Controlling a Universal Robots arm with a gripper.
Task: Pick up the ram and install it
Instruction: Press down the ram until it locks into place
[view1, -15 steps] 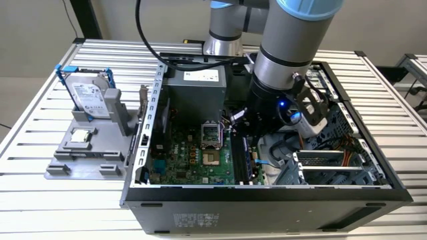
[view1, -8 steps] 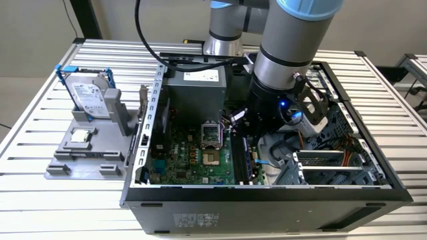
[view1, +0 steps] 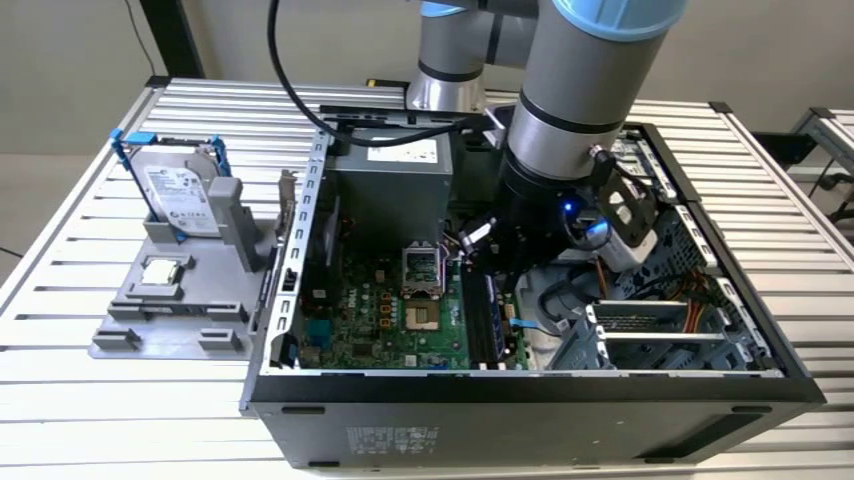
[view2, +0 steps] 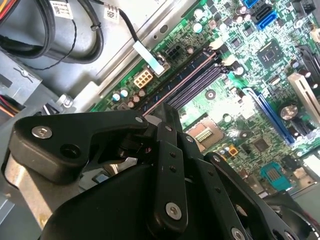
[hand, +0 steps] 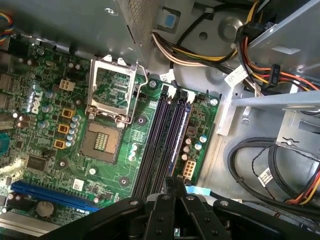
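Pincer (hand: 172, 187) hangs over the motherboard's memory slots (hand: 167, 135) inside the computer case (view1: 534, 385), fingers pressed together on the ram's (view2: 167, 117) edge. Judging by this, slight misalignment could jam the stick against a slot wall or latch.

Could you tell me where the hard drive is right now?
In the exterior view, the hard drive stands upright in the grey holder at the exterior view's left, outside the open computer case, behind the square CPU chip.
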